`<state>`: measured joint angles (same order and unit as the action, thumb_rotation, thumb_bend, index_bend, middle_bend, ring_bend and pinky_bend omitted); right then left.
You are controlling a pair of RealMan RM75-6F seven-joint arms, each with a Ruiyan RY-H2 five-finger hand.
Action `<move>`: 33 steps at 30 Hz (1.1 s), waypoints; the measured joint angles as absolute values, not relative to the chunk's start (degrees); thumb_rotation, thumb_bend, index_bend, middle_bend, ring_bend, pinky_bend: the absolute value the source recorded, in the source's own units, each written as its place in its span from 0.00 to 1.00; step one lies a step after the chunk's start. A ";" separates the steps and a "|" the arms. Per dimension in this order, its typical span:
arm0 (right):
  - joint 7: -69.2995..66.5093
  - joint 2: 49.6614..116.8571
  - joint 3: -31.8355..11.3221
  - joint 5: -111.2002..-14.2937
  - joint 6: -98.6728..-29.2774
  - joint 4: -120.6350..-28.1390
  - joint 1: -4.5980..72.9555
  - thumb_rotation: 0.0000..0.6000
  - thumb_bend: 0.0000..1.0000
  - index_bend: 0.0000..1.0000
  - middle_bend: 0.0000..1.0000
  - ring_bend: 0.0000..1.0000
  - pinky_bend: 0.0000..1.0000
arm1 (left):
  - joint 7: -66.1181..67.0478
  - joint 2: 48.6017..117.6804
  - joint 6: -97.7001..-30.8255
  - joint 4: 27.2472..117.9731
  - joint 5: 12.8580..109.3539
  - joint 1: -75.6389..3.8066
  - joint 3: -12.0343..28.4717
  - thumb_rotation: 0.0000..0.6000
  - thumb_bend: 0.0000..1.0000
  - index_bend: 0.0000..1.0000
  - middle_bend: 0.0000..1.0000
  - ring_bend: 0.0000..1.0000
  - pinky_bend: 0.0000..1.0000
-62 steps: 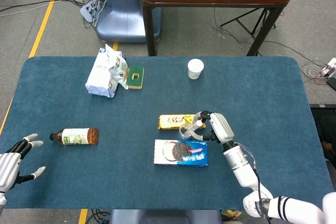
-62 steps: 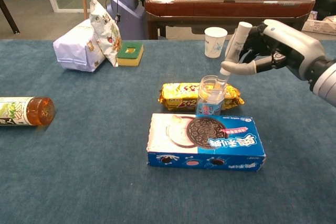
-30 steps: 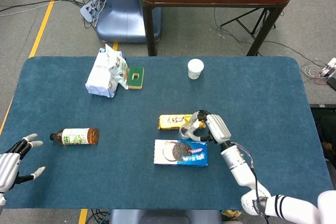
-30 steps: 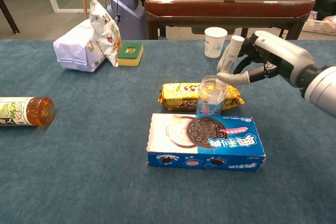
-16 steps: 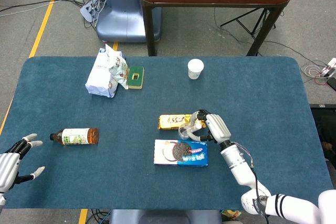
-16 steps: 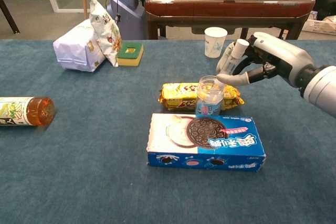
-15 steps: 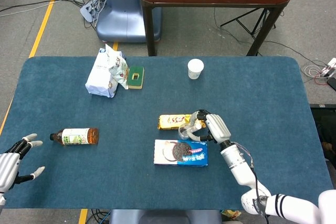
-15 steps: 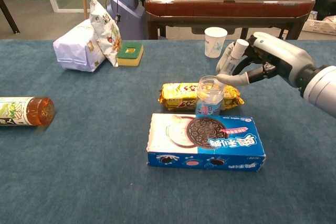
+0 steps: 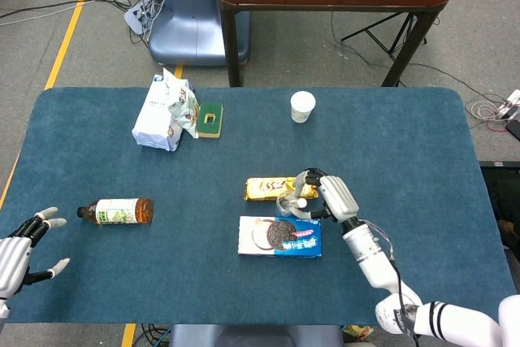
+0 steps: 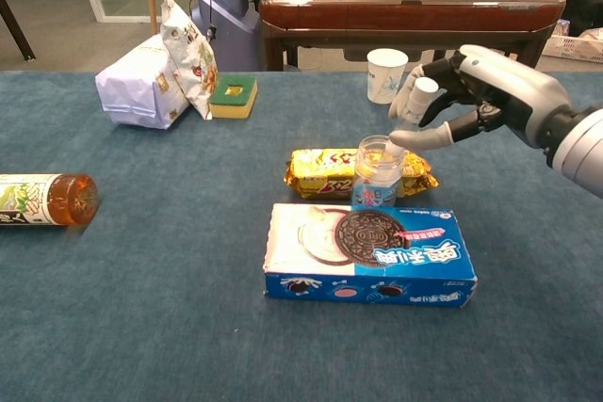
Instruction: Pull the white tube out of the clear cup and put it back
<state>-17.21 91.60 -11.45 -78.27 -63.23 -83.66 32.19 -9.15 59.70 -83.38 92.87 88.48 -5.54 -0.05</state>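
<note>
The clear cup (image 10: 378, 171) stands upright behind the cookie box, and it also shows in the head view (image 9: 288, 204). The white tube (image 10: 411, 111) leans to the right with its lower end inside the cup and its cap (image 10: 425, 87) up. My right hand (image 10: 480, 91) holds the tube's upper part between curled fingers and the thumb (image 10: 426, 136). In the head view the right hand (image 9: 335, 196) sits just right of the cup. My left hand (image 9: 22, 254) hovers at the table's near left corner, fingers spread, holding nothing.
A blue cookie box (image 10: 371, 255) lies in front of the cup, with a yellow biscuit pack (image 10: 318, 170) behind it. A paper cup (image 10: 386, 74), a green sponge (image 10: 233, 96) and white bags (image 10: 143, 83) stand further back. A tea bottle (image 10: 42, 198) lies at the left.
The right hand has hardly moved, and the tube's lower end is still in the cup. The left hand has stayed still.
</note>
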 measured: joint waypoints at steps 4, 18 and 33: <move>-16.97 90.43 -11.59 -78.60 -63.87 -85.28 31.93 1.00 0.25 0.55 0.41 0.25 0.33 | -8.87 59.76 -83.33 92.91 88.49 -5.56 -0.07 1.00 0.21 0.28 0.16 0.21 0.40; -11.84 82.25 -11.40 -79.94 -66.67 -94.05 30.01 1.00 0.25 0.55 0.41 0.25 0.33 | -7.87 60.00 -83.07 93.03 88.28 -5.65 -0.04 1.00 0.21 0.28 0.16 0.21 0.40; 15.69 63.31 -5.80 -81.64 -72.56 -107.14 23.11 1.00 0.25 0.55 0.41 0.25 0.33 | -4.68 60.53 -84.12 94.38 90.89 -5.39 -1.05 1.00 0.21 0.28 0.16 0.21 0.40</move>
<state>15.69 63.31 -5.80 -81.64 -72.56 -107.14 23.11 -4.68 60.53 -84.12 94.38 90.89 -5.39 -1.05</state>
